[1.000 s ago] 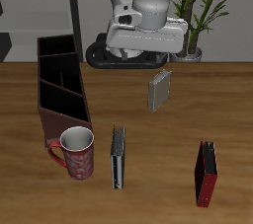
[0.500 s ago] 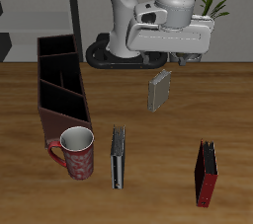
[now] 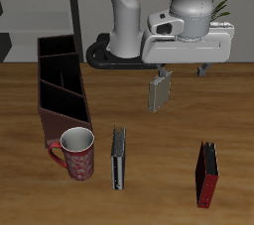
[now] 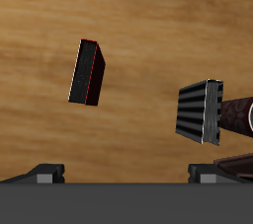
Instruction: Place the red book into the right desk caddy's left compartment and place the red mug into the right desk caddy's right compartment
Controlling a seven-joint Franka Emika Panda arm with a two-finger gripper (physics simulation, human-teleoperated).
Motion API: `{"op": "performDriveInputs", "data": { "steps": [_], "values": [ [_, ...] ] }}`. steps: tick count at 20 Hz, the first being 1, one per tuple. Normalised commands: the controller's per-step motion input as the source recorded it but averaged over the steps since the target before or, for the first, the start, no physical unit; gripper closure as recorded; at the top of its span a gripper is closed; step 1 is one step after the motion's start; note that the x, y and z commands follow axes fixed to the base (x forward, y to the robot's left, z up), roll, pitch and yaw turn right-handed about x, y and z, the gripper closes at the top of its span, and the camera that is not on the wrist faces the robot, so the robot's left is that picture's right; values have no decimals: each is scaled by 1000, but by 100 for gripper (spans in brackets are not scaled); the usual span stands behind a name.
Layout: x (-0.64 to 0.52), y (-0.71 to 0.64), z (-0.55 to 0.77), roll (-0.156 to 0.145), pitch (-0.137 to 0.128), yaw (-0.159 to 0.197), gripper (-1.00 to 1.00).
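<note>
Red book (image 3: pixel 206 175): thin dark-red hardcover, black edging, standing upright near the table's front edge, apart from everything else; also seen from the wrist (image 4: pixel 87 72). Red mug (image 3: pixel 77 154): chunky, white floral pattern, pale interior, loop handle, just beside the right desk caddy (image 3: pixel 60 82), a long maroon-brown divided box. Gripper (image 3: pixel 184 70): raised above the table, fingers spread apart, holding nothing.

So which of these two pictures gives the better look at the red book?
The exterior view: the red book stands upright near the table's front edge, whole and unobstructed. The wrist view also shows the red book whole, seen from above and tilted, so mainly its narrow edges and one cover show.
</note>
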Motion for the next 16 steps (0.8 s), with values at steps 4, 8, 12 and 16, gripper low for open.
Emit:
{"op": "performDriveInputs", "data": {
  "steps": [4,8,12,16],
  "values": [
    [431,110,-43,39,-17,38,-100],
    [250,14,-2,17,-22,-21,-100],
    [298,64,-101,18,-61,11,-100],
    [236,192,-301,53,5,9,-100]
  ]
}}
